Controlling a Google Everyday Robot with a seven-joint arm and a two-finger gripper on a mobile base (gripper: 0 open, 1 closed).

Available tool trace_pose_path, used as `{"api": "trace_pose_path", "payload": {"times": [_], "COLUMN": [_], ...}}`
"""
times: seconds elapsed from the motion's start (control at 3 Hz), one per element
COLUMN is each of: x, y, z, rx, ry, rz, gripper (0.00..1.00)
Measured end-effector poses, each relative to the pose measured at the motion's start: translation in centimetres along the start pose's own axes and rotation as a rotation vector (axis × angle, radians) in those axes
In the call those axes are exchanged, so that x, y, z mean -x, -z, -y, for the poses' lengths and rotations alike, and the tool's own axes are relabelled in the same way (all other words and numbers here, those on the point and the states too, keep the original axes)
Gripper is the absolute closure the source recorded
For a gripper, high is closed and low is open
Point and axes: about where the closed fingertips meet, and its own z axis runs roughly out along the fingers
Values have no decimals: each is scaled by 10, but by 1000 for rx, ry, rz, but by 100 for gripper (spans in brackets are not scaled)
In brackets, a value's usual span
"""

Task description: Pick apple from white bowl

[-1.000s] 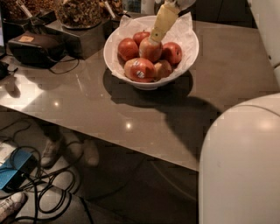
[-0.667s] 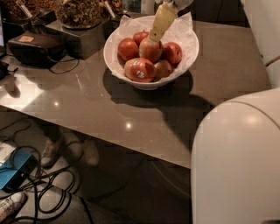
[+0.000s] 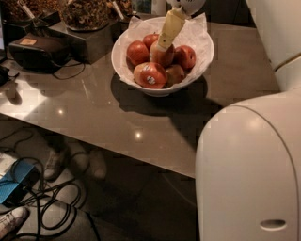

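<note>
Pincer (image 3: 163,45) at apple (image 3: 164,56) (neighbouring apples (image 3: 149,74) crowd close).

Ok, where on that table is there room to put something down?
The bare table in front of the white bowl, out to the near edge, and right of it. Crowded: the back left, with the black box and food containers. The gripper reaches into the bowl at the apple.

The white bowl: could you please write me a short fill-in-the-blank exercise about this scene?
1. The bowl is lined with crinkled white ____.
2. The gripper points down at the apple in the ____ of the bowl.
3. The front apple bears a white ____.
Missing words: paper; middle; sticker.
</note>
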Motion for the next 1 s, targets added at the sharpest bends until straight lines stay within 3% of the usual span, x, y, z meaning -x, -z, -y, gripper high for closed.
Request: {"api": "trace_pose_path", "payload": {"times": [1.0], "x": [-5], "y": [-23], "z": [7], "rx": [17], "ry": [9], "rz": [-22], "gripper": [39]}}
